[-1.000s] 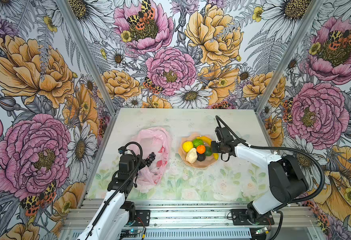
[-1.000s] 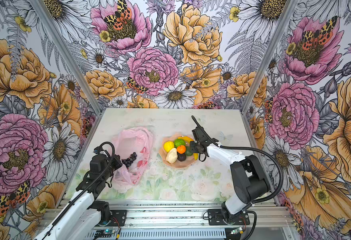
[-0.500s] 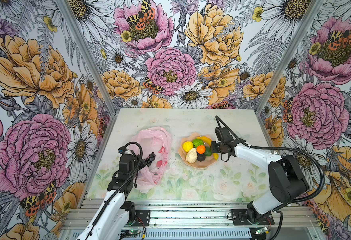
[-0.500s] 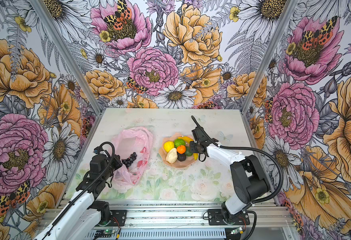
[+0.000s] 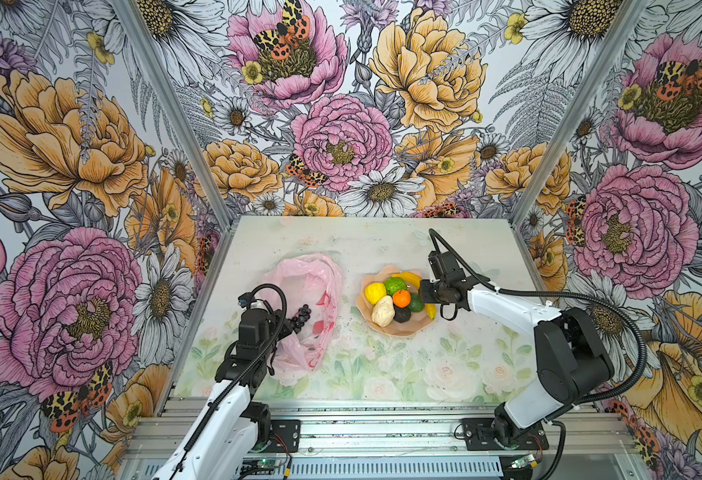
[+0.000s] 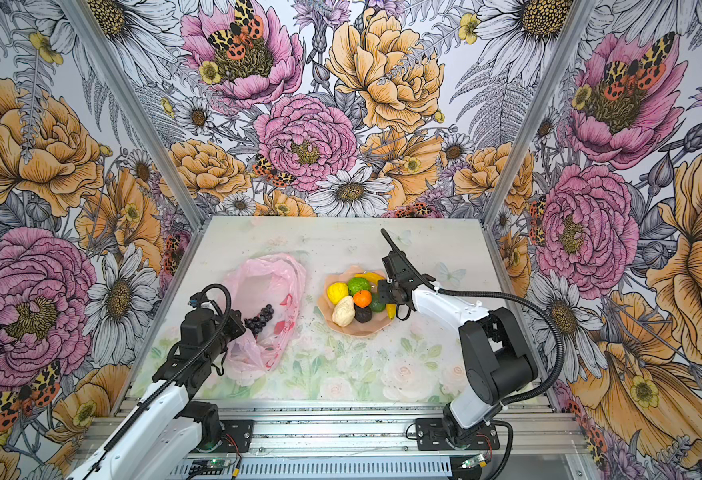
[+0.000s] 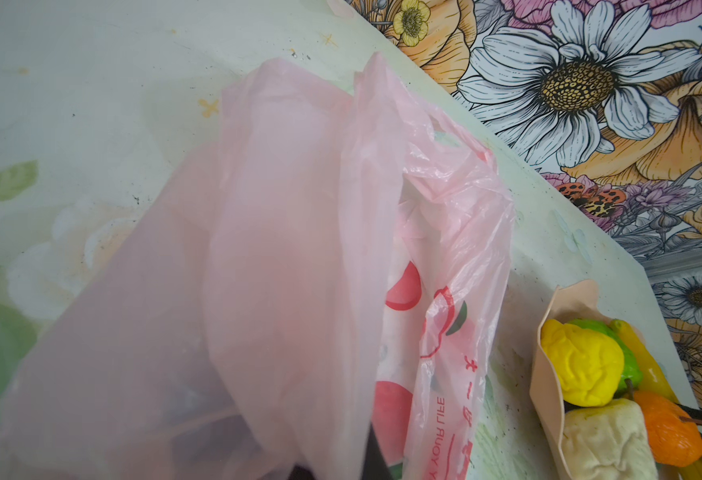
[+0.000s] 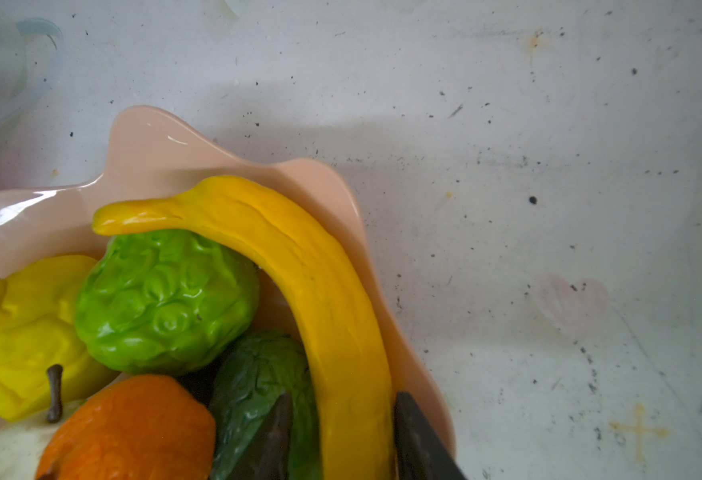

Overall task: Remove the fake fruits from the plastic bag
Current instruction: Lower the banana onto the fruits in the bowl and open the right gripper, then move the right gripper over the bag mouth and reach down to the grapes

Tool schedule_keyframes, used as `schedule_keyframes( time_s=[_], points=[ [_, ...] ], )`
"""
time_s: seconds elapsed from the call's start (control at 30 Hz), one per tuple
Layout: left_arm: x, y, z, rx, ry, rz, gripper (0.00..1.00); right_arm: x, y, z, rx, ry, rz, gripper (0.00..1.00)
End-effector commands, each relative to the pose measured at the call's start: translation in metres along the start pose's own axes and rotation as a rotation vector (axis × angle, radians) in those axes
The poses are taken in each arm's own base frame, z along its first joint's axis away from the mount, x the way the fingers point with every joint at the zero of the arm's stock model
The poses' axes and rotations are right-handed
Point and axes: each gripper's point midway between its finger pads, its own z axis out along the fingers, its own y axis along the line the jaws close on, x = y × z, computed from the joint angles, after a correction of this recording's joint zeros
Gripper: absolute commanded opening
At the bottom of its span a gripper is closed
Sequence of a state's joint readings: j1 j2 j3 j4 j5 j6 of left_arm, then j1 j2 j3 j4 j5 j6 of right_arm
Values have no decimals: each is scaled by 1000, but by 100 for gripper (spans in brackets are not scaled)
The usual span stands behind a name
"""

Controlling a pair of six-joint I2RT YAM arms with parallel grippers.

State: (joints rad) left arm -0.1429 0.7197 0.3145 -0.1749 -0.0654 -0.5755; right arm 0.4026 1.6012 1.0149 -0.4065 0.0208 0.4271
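The pink plastic bag (image 5: 311,282) lies crumpled left of centre in both top views. My left gripper (image 5: 287,326) is shut on its near left edge, and pink film hides most of the fingers (image 7: 372,453). A dark purple grape bunch (image 5: 301,318) lies in the bag's mouth beside that gripper. The peach dish (image 5: 399,330) holds a lemon (image 5: 375,292), lime (image 5: 395,286), orange (image 5: 401,298), avocado (image 5: 415,302), beige piece (image 5: 383,311) and banana (image 8: 320,291). My right gripper (image 8: 341,399) is open and straddles the banana, which rests in the dish, with a gap at one finger.
A small dark fruit (image 5: 402,314) also sits in the dish. The floral walls close in the table (image 5: 382,374) on three sides, and a metal rail runs along its front edge. The right arm (image 5: 507,307) reaches in low from the right.
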Motion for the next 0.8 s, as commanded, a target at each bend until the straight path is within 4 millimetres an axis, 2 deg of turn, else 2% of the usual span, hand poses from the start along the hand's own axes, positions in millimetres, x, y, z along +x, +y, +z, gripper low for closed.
schedule_keyframes(
  time_s=[0.0,0.17,0.3,0.43,0.5,0.6,0.77],
  points=[
    [2,-5,0,31,-4,23,0,-12,9,-3,-17,-32,-16,42],
    [3,-7,0,36,5,22,0,-16,8,-17,-13,-48,-2,46],
    [9,-10,-1,27,52,5,0,-22,5,-54,38,-85,30,51],
    [23,-8,-5,1,119,-82,0,-27,22,-89,8,-161,39,55],
    [33,-9,-8,8,149,-137,0,-27,40,-102,-28,-191,42,56],
    [44,-20,-14,55,180,-186,0,-25,84,-111,-81,-215,5,57],
    [49,-42,-17,98,215,-123,0,-12,170,-103,-191,-201,-113,59]
  ],
)
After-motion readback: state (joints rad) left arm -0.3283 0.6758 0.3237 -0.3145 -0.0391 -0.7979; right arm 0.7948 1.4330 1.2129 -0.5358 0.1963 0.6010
